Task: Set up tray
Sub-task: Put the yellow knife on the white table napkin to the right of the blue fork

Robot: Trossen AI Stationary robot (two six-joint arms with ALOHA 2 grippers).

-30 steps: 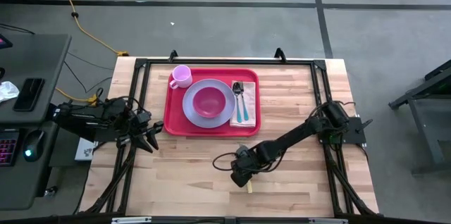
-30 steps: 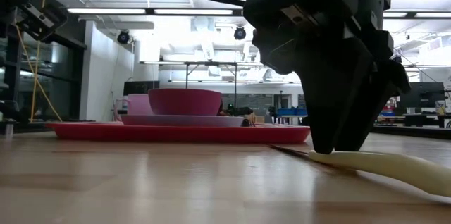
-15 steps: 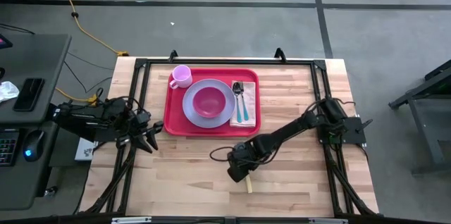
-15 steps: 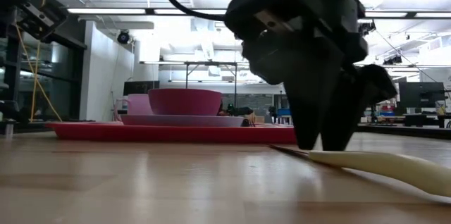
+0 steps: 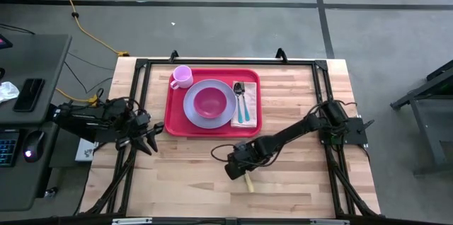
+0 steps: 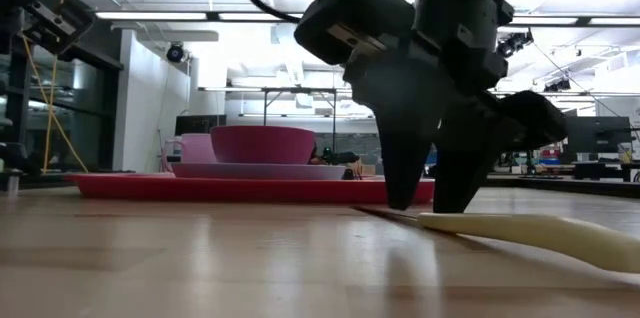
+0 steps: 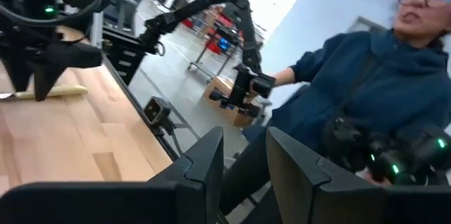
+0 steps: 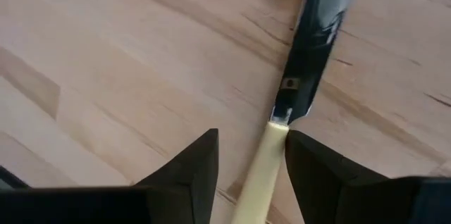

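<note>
The left tool [image 5: 150, 139] waits at the worktop's [image 5: 297, 182] left edge, fingers slightly apart, holding nothing. The tray [image 5: 173, 122] sits at centre back. Right of it, the right tool [image 5: 237, 172] straddles a knife [image 8: 299, 76], fingers spread, not clamped.

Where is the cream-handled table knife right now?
In the high view the cream-handled table knife lies on the bare wooden table, outside the red plastic tray, directly under the open right gripper.

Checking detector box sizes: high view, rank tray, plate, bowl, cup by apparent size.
1. Red tray
2. Lavender plate
3. Magenta bowl
4. Pink cup
The camera looks straight down, so nearness hardly skews this order.
</note>
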